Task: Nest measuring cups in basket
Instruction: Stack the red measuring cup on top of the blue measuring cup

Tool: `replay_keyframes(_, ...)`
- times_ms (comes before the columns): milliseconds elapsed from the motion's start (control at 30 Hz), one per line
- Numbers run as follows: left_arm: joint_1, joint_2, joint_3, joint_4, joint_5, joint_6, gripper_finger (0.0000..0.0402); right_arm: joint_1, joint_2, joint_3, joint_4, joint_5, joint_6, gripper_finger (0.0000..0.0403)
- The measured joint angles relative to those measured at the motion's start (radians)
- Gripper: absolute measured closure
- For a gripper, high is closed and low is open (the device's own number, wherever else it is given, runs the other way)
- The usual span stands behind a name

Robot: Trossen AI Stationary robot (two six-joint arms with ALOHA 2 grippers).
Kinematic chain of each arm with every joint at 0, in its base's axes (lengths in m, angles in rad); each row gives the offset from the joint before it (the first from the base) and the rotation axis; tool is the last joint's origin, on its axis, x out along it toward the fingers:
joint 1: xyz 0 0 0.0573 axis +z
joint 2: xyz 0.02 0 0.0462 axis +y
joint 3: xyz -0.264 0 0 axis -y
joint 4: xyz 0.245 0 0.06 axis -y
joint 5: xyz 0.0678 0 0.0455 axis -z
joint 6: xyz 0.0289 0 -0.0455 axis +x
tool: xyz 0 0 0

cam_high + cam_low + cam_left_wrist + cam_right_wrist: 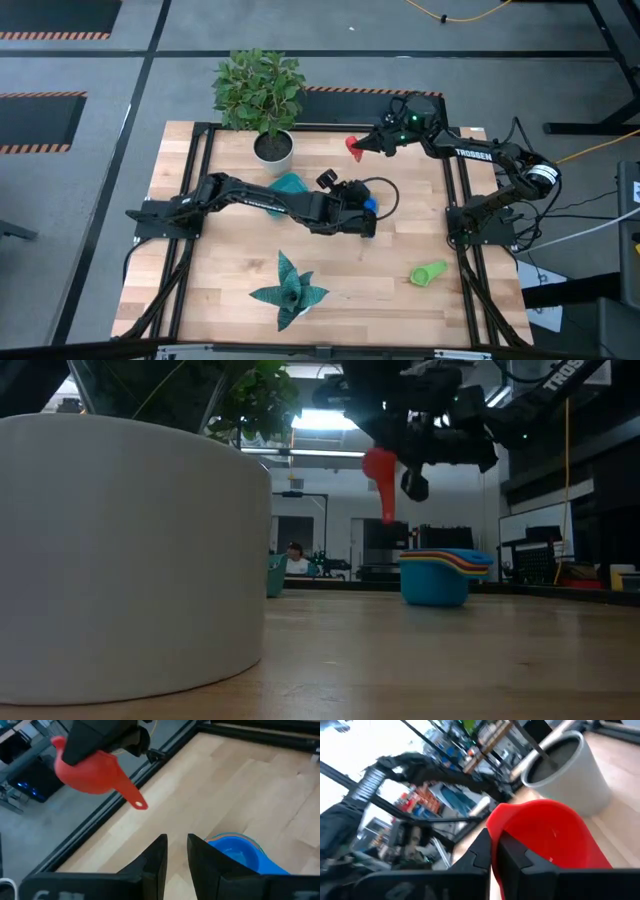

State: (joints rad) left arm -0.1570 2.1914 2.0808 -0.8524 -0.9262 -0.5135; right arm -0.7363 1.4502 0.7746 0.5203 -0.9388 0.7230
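1. The right gripper (360,146) has its fingers closed on the rim of the red cup (353,146), one finger inside the bowl and one outside, as the right wrist view shows (492,851).
2. The red cup (380,475) hangs in the air, well above the table (400,240), with its handle pointing down.
3. The left gripper (176,851) is well above the middle of the table, its fingers (156,855) set close together with a narrow gap, and nothing between them.
4. A stack of nested cups (440,574), blue on the outside with other colours showing at the rim, stands on the table well below the left gripper's fingertips (370,205).
5. The green cup (428,272) lies on its side near the table's right edge, well apart from both grippers.
6. The teal basket (288,184) is partly hidden under the left arm, close to the white pot (273,150) with its plant.
7. The red cup is near the far edge of the table, between the pot and the right arm's frame.
8. A potted plant with teal, star-like leaves stands near the front edge.
9. Open wood lies between the stack and the green cup.
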Motion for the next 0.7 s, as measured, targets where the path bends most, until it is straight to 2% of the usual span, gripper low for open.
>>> replay_keyframes(133,-0.008,-0.029,0.000,-0.048,-0.007,0.068,0.0334,0.005,0.000,0.001,0.117,0.051,0.138,0.0386)
replay_keyframes(233,-0.021,-0.058,0.000,-0.132,-0.037,0.104,0.0334,0.006,0.000,0.001,0.190,0.151,0.225,0.0384)
replay_keyframes(400,-0.055,-0.096,-0.001,-0.260,-0.235,0.164,0.0334,0.034,0.000,0.001,0.295,0.380,0.331,0.0383)
replay_keyframes(500,-0.061,-0.108,0.003,-0.235,-0.311,0.244,0.0334,0.065,0.000,0.001,0.365,0.480,0.384,0.0384)
replay_keyframes(600,-0.057,-0.113,-0.001,-0.232,-0.311,0.316,0.0334,0.103,0.000,0.001,0.451,0.543,0.434,0.0382)
replay_keyframes(700,-0.047,-0.118,0.000,-0.230,-0.302,0.337,0.0334,0.138,0.000,0.001,0.538,0.545,0.497,0.0382)
